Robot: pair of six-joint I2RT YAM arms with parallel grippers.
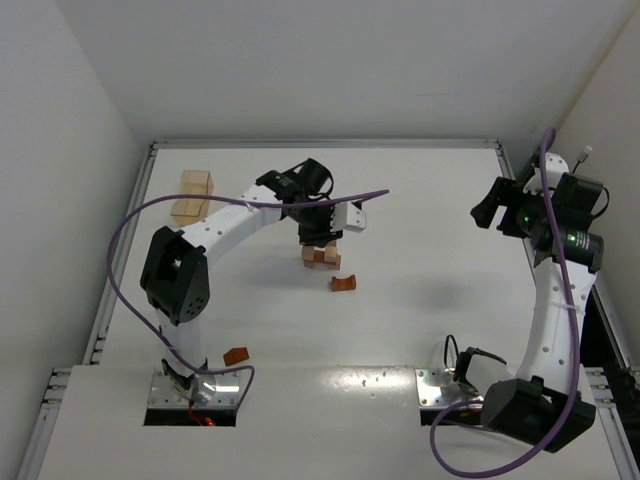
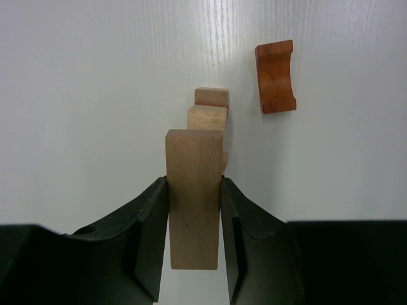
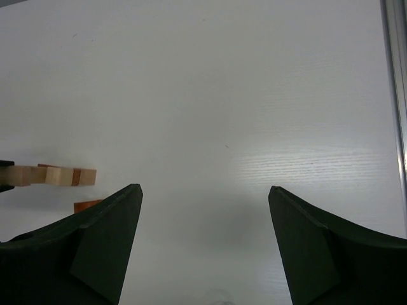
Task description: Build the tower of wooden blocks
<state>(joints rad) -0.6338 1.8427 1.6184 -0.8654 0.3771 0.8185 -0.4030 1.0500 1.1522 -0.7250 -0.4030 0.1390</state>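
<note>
The left claw (image 2: 194,190) is pinching a pale bar (image 2: 194,159) between its fingers, the wood block tower (image 2: 210,108) is sitting just beyond its tips with a reddish curved piece (image 2: 276,76) lying ahead to the right, and the right claw (image 3: 203,188) is hanging spread wide and empty, the tower far to its left.

A pale tan bar (image 2: 193,159) sat pinched between the fingers of the left gripper (image 2: 194,203), right above the small stack (image 1: 320,256) of tan and reddish-brown blocks. A reddish arched piece (image 2: 276,76) lay flat just beside that stack, not touching it. Another reddish block (image 1: 236,355) lay alone, well apart, toward the near left.
</note>
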